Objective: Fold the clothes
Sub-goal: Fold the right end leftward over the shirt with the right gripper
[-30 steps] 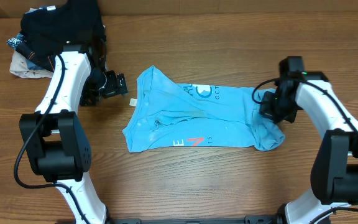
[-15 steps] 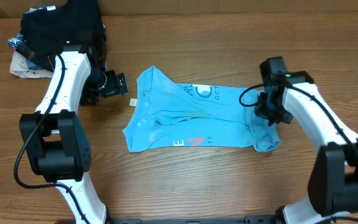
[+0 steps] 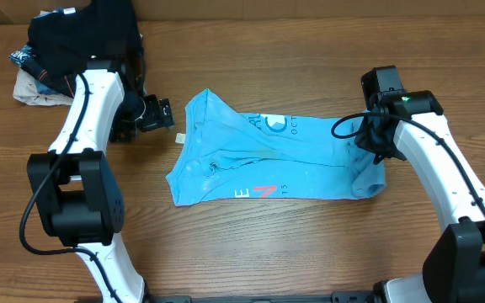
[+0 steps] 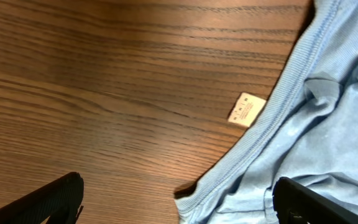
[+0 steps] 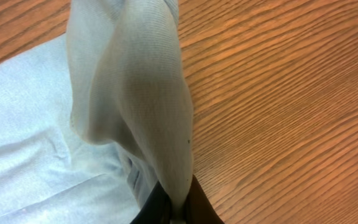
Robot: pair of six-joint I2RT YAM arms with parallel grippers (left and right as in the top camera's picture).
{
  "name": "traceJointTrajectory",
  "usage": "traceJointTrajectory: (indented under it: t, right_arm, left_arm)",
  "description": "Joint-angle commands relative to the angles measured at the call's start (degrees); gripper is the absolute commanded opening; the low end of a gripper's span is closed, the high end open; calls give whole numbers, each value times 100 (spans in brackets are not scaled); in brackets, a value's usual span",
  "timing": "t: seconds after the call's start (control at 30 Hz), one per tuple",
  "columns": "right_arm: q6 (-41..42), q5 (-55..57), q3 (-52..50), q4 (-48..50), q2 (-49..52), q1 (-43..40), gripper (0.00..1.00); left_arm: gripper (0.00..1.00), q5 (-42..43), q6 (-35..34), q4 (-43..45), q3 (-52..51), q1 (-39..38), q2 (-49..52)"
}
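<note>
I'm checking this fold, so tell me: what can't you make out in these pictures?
Tag beside the T-shirt collar, left wrist view: print too small to read.
T-shirt lettering, overhead: partly tucked into folds.
Right gripper, overhead: fingertips hidden under its own wrist; right wrist view shows them, closed on the cloth.
Dark garment pile, overhead: cut off by the top edge.

Left arm [image 3: 91, 109], left of the T-shirt [image 3: 259, 160]: white link shells, black rounded joint housings, black cable [image 3: 30, 220] looping beside the base. Left gripper [image 4: 179, 204]: fingers [image 4: 48, 202] matte black, ribbed. Right arm [image 3: 434, 156], right of the T-shirt: same build, green light [image 3: 408, 99] on the wrist.
</note>
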Motion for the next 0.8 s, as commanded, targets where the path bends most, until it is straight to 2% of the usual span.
traceJointTrajectory:
  t: [0.0,0.43,0.77]
  right_arm:
    - [28,-48,68,44,-101,7,4]
    - [31,-90,-146,310,-98,195,4]
    - [251,227,-149,420,-81,787,4]
  left_arm:
    - [100,46,-37,9,46,-94,26]
    - [100,44,-37,26,48,-157,26]
    - [100,39,-98,33,46,-157,26]
